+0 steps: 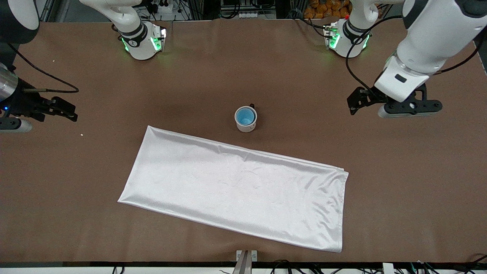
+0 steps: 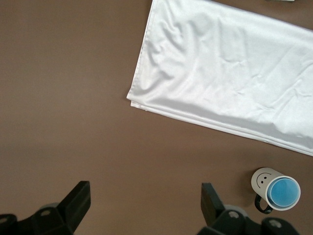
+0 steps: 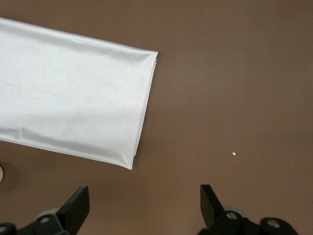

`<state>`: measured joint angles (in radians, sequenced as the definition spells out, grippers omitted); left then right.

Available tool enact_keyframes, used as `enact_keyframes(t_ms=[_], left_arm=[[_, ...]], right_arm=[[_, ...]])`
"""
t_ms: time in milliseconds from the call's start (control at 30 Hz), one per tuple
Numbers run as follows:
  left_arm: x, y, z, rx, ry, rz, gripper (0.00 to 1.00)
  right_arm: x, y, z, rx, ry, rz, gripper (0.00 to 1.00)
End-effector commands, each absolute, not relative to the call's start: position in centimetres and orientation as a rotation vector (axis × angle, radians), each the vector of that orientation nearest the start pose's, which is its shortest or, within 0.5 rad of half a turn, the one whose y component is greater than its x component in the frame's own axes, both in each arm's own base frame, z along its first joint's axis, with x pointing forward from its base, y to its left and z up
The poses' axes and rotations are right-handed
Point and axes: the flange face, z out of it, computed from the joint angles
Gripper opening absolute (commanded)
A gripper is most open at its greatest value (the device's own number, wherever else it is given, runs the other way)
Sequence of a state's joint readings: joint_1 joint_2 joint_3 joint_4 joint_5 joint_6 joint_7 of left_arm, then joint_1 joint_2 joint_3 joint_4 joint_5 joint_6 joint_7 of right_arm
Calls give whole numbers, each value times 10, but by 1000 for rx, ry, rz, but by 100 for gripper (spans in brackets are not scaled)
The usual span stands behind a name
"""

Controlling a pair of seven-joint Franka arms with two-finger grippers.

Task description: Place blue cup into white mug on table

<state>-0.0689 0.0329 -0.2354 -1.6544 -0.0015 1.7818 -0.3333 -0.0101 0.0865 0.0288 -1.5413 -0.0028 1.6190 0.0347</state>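
Observation:
The blue cup (image 1: 244,116) sits inside the white mug (image 1: 246,125), which stands upright on the brown table (image 1: 243,64), just farther from the front camera than the white cloth. In the left wrist view the blue cup (image 2: 284,193) fills the white mug (image 2: 262,180), which shows a smiley face and a dark handle. My left gripper (image 1: 395,104) (image 2: 146,196) hovers open and empty over bare table at the left arm's end. Over bare table at the right arm's end hangs my right gripper (image 1: 38,110) (image 3: 144,198), open and empty too.
A shiny white cloth (image 1: 236,186) (image 2: 230,68) (image 3: 68,93) lies flat and slanted across the middle of the table, nearer to the front camera than the mug. A small white crumb (image 1: 81,134) (image 3: 234,154) lies toward the right arm's end.

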Motion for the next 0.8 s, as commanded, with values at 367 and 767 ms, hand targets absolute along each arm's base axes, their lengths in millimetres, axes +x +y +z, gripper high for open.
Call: enact_keyframes(t_ms=[367, 767], left_arm=[[563, -158, 592, -3190, 34, -118, 100], [564, -156, 592, -3179, 41, -122, 100]], right_arm=[[579, -25, 602, -3135, 96, 12, 100], [579, -22, 602, -3133, 82, 14, 100]])
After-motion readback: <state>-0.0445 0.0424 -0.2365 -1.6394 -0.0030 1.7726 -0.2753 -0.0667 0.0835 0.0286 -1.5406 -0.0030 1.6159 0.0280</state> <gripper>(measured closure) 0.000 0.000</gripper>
